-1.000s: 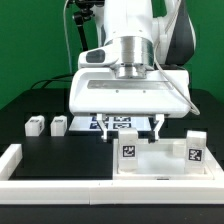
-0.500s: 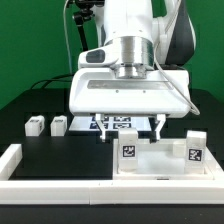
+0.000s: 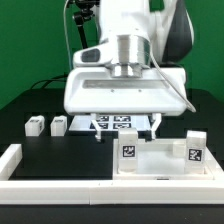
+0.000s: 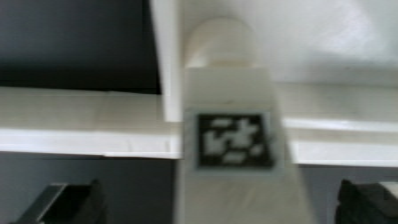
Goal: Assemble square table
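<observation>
The black table (image 3: pixel 50 150) carries the marker board (image 3: pixel 113 124), which lies just behind the gripper (image 3: pixel 128 122) and shows between its wide-apart fingers. A leg (image 3: pixel 33 126) and another leg (image 3: pixel 59 125) lie near each other, well off to the gripper's side at the exterior view's left. The slab (image 3: pixel 160 162) lies flat below and in front of the gripper, toward the camera. It sits against the low wall (image 3: pixel 60 188), which runs along the table's near edge and turns back at the exterior view's left, farther from the gripper than the legs.
</observation>
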Robot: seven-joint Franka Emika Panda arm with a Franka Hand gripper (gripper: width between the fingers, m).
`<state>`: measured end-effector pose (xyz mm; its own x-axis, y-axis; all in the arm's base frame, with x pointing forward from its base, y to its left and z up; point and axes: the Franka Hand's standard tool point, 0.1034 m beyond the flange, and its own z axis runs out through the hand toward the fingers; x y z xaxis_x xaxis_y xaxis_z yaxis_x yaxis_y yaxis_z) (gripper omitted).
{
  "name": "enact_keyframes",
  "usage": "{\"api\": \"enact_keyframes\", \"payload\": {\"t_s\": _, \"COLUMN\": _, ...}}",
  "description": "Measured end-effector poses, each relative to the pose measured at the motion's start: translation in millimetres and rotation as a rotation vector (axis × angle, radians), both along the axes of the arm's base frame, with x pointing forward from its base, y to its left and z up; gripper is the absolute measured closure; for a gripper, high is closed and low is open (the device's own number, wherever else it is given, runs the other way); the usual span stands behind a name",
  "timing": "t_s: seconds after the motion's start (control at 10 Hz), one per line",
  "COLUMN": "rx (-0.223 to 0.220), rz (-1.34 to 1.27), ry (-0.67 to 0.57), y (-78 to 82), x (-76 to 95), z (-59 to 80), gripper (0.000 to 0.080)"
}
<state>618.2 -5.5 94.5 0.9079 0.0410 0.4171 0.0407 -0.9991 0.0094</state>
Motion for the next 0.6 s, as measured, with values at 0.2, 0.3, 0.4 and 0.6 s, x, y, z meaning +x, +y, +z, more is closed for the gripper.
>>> {"api": "enact_keyframes", "payload": {"t_s": 0.2, "rx": 0.038, "rz": -0.003, "ry": 0.17, "y": -3.8, "x": -0.1, "z": -3.0, "gripper": 0.015}}
{"api": "enact_keyframes", "payload": {"t_s": 0.3, "rx": 0.063, "rz": 0.004, "ry": 0.274, "y": -1.5, "x": 2.2, "z": -0.7, "gripper": 0.015}}
{"api": "enact_keyframes", "payload": {"t_s": 0.4, "rx": 0.079, "rz": 0.005, "ry": 0.335, "y": 4.1, "x": 6.0, "z": -0.2, "gripper": 0.015}}
{"api": "enact_keyframes", "payload": {"t_s": 0.6, "rx": 0.106, "rz": 0.007, "ry": 0.475, "y": 15.4, "x": 2.8, "z": -5.0, "gripper": 0.015}}
